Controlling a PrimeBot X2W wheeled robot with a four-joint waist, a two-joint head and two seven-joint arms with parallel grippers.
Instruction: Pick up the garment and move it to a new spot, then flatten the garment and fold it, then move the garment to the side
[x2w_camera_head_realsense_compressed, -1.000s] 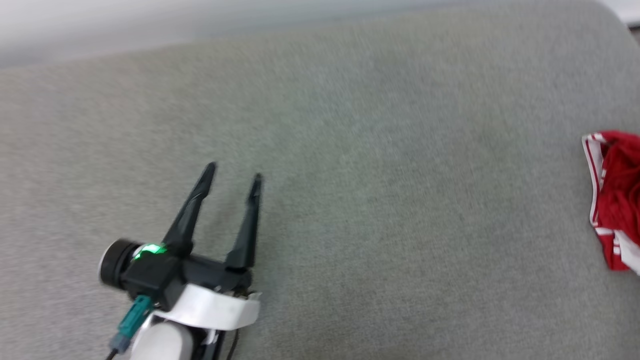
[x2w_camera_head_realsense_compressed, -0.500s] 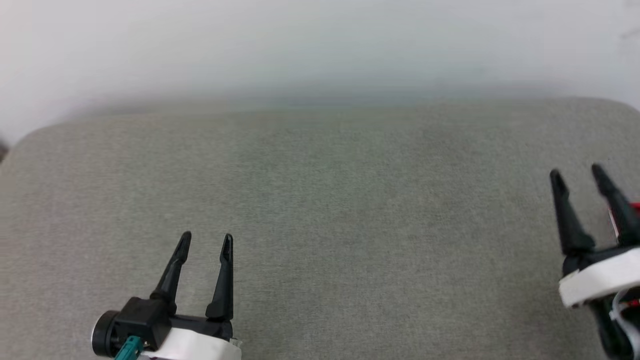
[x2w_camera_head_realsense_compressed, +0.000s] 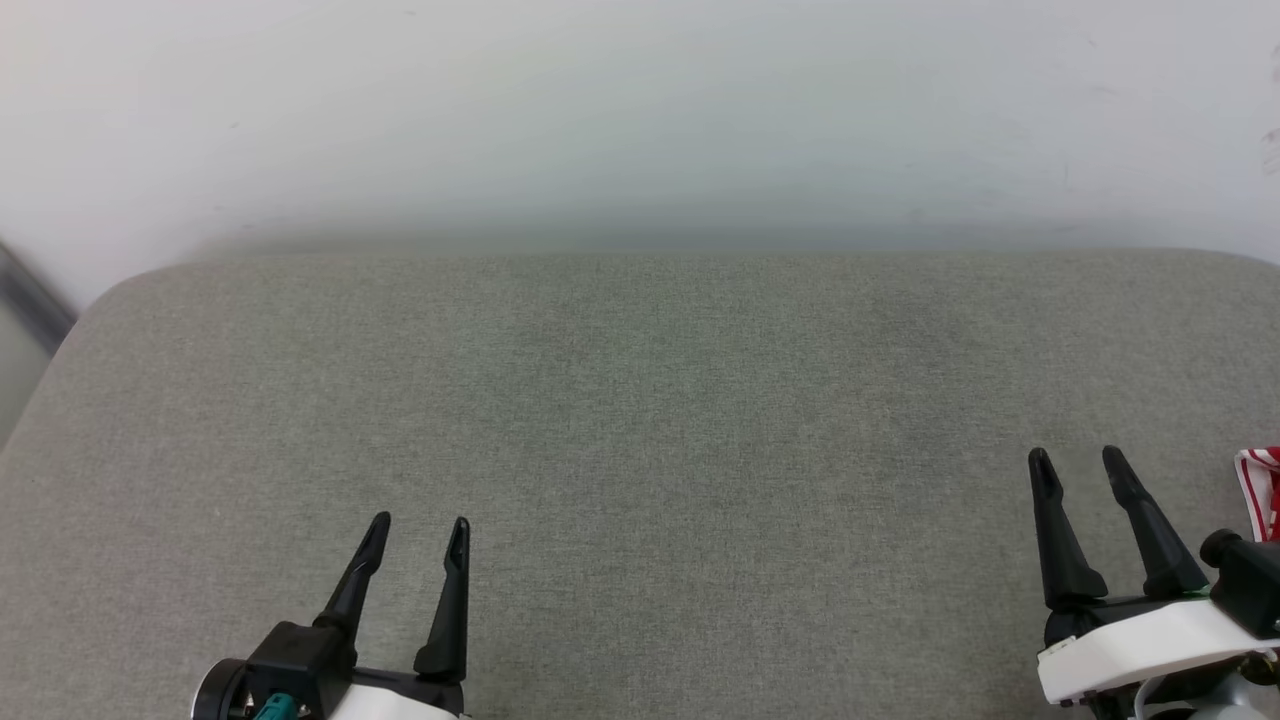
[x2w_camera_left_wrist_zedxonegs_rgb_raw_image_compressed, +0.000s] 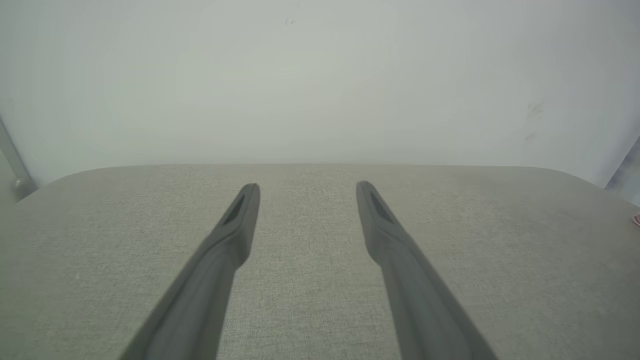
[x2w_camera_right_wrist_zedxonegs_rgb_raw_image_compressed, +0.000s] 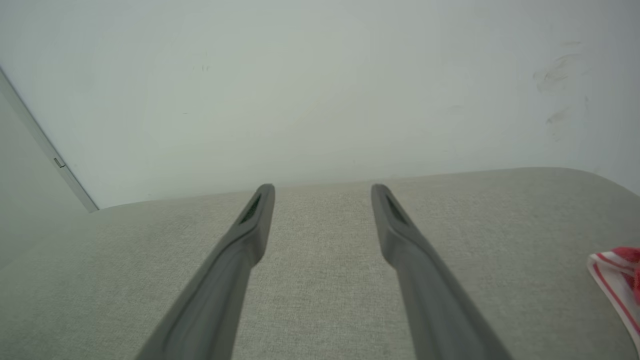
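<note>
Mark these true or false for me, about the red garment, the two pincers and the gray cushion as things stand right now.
1. The garment lies nearer the right pincer than the left pincer. True.
2. The left pincer is shut on the garment. False: its fingers stand apart over the gray cushion, with nothing between them.
3. The right pincer is open and holds nothing. True.
4. The garment lies spread across the middle of the cushion. False: it sits at the cushion's far right, where a red-and-white striped edge of it shows beside the right pincer.
</note>
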